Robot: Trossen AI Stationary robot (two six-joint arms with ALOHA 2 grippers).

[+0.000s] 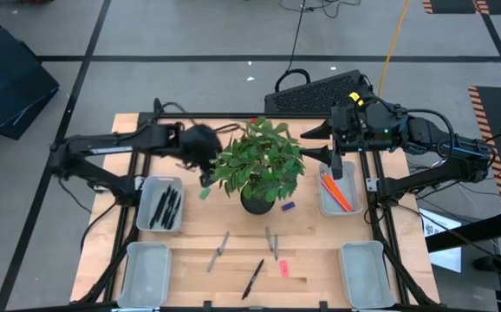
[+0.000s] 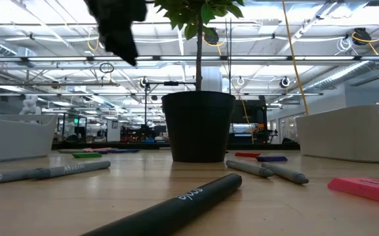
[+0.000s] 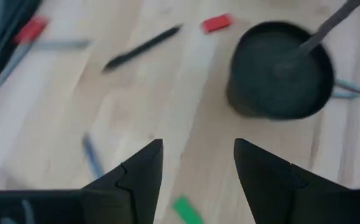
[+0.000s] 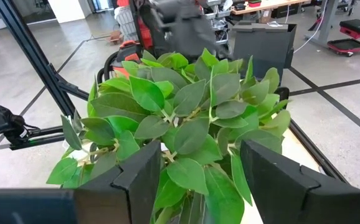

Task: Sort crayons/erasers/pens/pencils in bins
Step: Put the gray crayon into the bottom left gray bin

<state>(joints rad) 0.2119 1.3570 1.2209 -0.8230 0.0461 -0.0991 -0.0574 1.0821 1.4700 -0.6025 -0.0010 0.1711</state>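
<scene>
My left gripper (image 3: pixel 198 180) hangs open above the table just left of the potted plant (image 1: pixel 261 165), over a green eraser (image 3: pixel 186 210) that lies flat on the wood. My right gripper (image 4: pixel 198 180) is open at the plant's right side, level with the leaves, beside the far right bin (image 1: pixel 337 195) that holds orange pencils (image 1: pixel 335 191). The far left bin (image 1: pixel 159 204) holds black pens (image 1: pixel 167 208). Loose on the table lie a black pen (image 1: pixel 252 279), a pink eraser (image 1: pixel 284 269), a purple eraser (image 1: pixel 288 206) and several grey crayons (image 1: pixel 218 251).
The plant's dark pot (image 2: pixel 199 124) stands mid-table between the arms, its leaves spreading wide. Two bins with nothing in them sit at the near left (image 1: pixel 145 270) and near right (image 1: pixel 365 273). A dark keyboard-like slab (image 1: pixel 315 94) lies beyond the table's far edge.
</scene>
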